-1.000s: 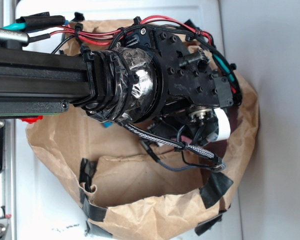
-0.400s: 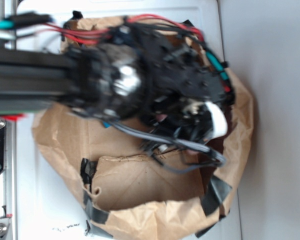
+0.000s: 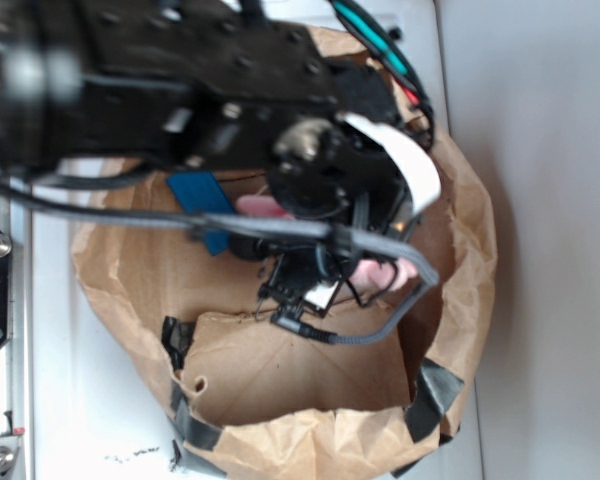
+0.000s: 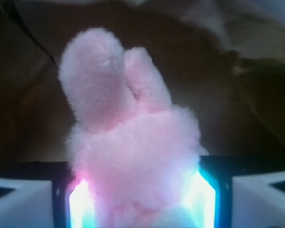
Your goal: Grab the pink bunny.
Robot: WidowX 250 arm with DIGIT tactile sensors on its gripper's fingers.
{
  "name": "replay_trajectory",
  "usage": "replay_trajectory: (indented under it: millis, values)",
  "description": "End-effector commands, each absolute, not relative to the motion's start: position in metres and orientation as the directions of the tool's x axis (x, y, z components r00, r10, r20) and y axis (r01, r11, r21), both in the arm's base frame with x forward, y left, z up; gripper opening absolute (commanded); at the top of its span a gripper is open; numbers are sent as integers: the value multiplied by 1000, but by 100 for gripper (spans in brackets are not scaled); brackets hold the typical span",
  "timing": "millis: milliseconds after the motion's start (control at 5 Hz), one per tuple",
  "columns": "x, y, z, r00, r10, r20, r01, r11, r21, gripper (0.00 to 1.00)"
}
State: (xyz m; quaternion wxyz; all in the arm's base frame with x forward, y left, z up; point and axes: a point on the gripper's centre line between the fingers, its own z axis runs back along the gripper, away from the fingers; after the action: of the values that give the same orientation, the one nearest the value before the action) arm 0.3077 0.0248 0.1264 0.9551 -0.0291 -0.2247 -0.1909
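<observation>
While the arm hung over the brown paper bag [image 3: 280, 380] | tool [image 4: 141, 199] closed on the pink bunny [image 4: 133, 156], pads [image 4: 78, 202] pressing both flanks | bunny between the pads, ears pointing away from the wrist camera, inside the bag | blue block [image 3: 202, 205] lay near, partly hidden by the arm.

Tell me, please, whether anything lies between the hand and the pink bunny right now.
Nothing visible does. In the wrist view the pink bunny sits directly between the two lit fingers of the hand, its ears pointing away. The blue block lies off to the side inside the paper bag.
</observation>
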Motion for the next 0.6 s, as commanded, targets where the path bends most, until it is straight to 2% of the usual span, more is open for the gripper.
replay_trajectory:
  millis: [0, 200, 400]
  values:
    - [297, 30, 176, 914, 88, 395, -79, 996, -39, 0]
    - [296, 34, 182, 921, 183, 344, -165, 983, -80, 0]
    - [284, 30, 188, 926, 236, 293, -218, 971, -95, 0]
